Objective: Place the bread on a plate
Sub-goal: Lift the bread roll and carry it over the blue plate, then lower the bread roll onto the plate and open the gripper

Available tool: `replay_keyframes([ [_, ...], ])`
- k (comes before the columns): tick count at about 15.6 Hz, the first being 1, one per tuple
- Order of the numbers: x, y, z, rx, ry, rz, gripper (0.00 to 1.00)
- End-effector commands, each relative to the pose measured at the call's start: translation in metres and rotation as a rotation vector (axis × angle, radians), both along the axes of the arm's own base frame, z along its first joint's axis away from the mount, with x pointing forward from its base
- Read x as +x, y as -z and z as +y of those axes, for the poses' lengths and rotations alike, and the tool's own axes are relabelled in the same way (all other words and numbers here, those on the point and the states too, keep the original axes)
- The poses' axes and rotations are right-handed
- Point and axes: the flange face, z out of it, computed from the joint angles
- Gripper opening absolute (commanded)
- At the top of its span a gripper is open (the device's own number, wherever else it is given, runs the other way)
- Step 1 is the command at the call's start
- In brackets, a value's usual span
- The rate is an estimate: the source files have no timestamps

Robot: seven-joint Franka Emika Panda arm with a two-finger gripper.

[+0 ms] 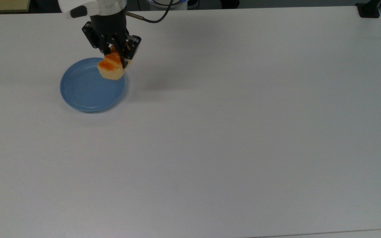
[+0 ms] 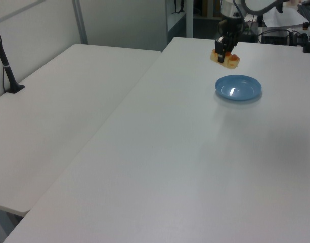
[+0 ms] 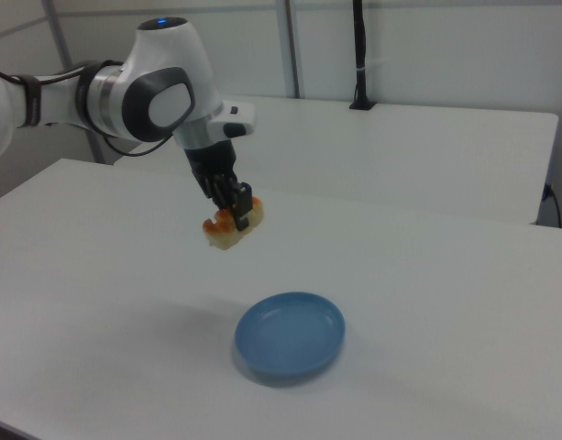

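Note:
My gripper [image 1: 115, 55] [image 2: 224, 54] [image 3: 236, 213] is shut on the bread [image 1: 110, 67] [image 2: 226, 58] [image 3: 229, 227], a small loaf with an orange-brown glazed top and pale cream sides. The loaf hangs tilted in the air, well above the table. The round light-blue plate [image 1: 92, 86] [image 2: 238, 87] [image 3: 291, 335] lies flat on the white table with nothing on it. In the top view the bread overlaps the plate's upper right rim. In the right view the bread is high above the table, up and to the left of the plate.
A wide white table [image 1: 230, 132] carries the plate. A second white table [image 2: 58, 111] stands beside it in the left view, with a black post [image 2: 5, 63] at its edge. The white arm [image 3: 143, 92] reaches in from the right view's left.

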Motion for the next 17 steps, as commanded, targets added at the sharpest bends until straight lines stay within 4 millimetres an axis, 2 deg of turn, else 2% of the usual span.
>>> replay_keyframes([
  [1,0.005,0.004,-0.023,0.007,-0.014,0.032,0.44],
  [3,0.008,0.021,-0.038,0.006,0.007,0.054,0.44],
  [7,0.011,0.057,-0.055,-0.031,0.010,0.115,0.44],
  [8,0.010,0.068,-0.065,-0.031,0.024,0.130,0.44],
  [9,0.009,0.073,-0.070,-0.041,0.027,0.129,0.44],
  [12,0.003,0.093,-0.075,-0.081,0.008,0.139,0.44],
  [14,-0.002,0.106,-0.090,-0.097,0.018,0.139,0.44],
  [17,-0.004,0.133,-0.090,-0.109,0.007,0.126,0.44],
])
